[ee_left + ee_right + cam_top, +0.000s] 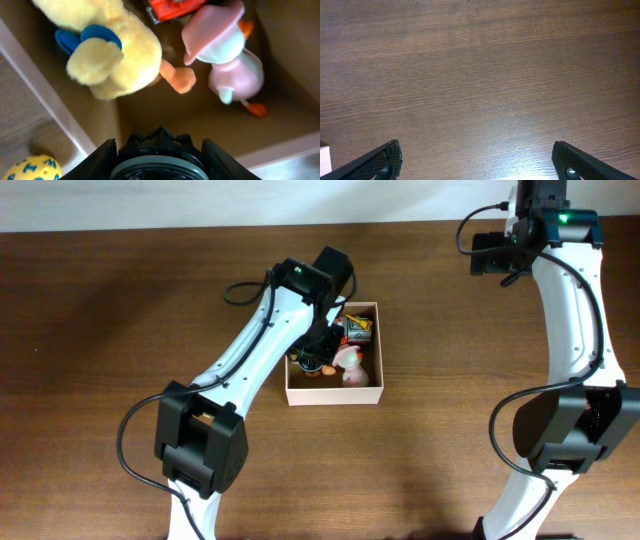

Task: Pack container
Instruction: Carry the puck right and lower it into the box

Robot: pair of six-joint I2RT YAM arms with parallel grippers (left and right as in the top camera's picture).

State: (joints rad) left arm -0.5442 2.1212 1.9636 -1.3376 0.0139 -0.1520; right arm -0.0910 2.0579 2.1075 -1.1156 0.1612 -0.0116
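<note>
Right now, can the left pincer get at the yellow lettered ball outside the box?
Not until it lets go of what it holds. The left pincer holds a black thing over the container, and the yellow ball lies uncovered just outside its wall; only that wall stands between them.

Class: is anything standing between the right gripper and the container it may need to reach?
Nothing visible does. The right gripper hangs open over bare table, off to the right of the container, with only wood between them. The left arm does cover the container's left side.
</note>
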